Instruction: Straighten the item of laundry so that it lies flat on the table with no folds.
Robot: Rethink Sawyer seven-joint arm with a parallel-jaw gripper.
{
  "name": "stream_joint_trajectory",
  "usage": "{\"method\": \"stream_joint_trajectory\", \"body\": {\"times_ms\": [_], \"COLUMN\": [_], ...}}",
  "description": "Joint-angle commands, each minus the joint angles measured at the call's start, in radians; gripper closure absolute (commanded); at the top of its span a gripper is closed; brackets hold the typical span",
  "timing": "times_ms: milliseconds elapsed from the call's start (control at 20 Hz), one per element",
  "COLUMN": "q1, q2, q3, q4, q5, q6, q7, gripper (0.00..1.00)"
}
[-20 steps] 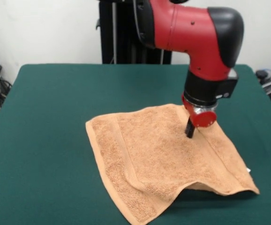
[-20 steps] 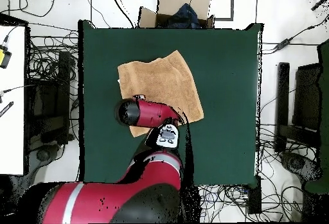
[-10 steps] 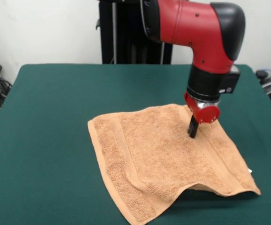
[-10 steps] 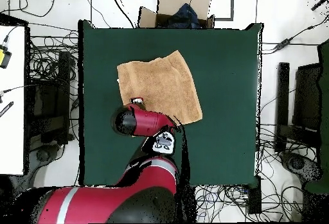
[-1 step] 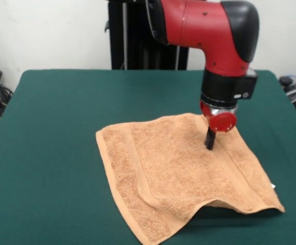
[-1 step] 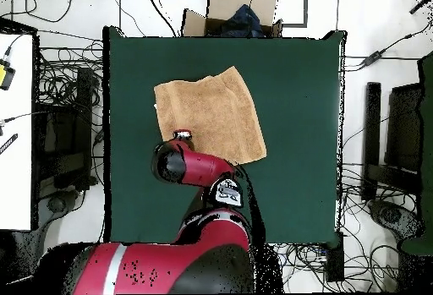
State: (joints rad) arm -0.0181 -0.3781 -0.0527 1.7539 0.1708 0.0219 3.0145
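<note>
**Towel nearly spread; one edge lifted at lower right**

Front view, left to right. Bench (image 5: 50, 127): bare green top across the left of the frame. Towel (image 5: 173, 173) occupies centre to lower right, spread open as a rough diamond, woven band running down its left side. Most of it lies flat. The lower edge is not down: a hump lifts off the bench near bottom centre-right, with a dark shadow under it. Pincer (image 5: 209, 139) comes down at right of centre, its dark tip at or just above the cloth near the towel's upper right corner. It is closed; cannot tell whether it grips any cloth.

Overhead view: towel (image 6: 211, 114) sits left of centre on the bench, arm covering its lower left part.

Judgement: late smoothing step, task mostly done. Next move likely calls for pulling the raised lower edge outward and low, without dragging the whole towel.
</note>
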Motion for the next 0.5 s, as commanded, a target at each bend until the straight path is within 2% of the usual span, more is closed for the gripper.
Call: {"method": "stream_joint_trajectory", "body": {"times_ms": [50,300,500], "q1": [-0.003,-0.048,-0.045], "q2": [0.105,0.100,0.078], "q3": [0.238,0.288,0.288], "q4": [0.162,0.200,0.219], "q5": [0.034,0.041,0.056], "q6": [0.020,0.007,0.016], "q7": [0.128,0.139,0.147], "gripper": [1.00,1.00,1.00]}}
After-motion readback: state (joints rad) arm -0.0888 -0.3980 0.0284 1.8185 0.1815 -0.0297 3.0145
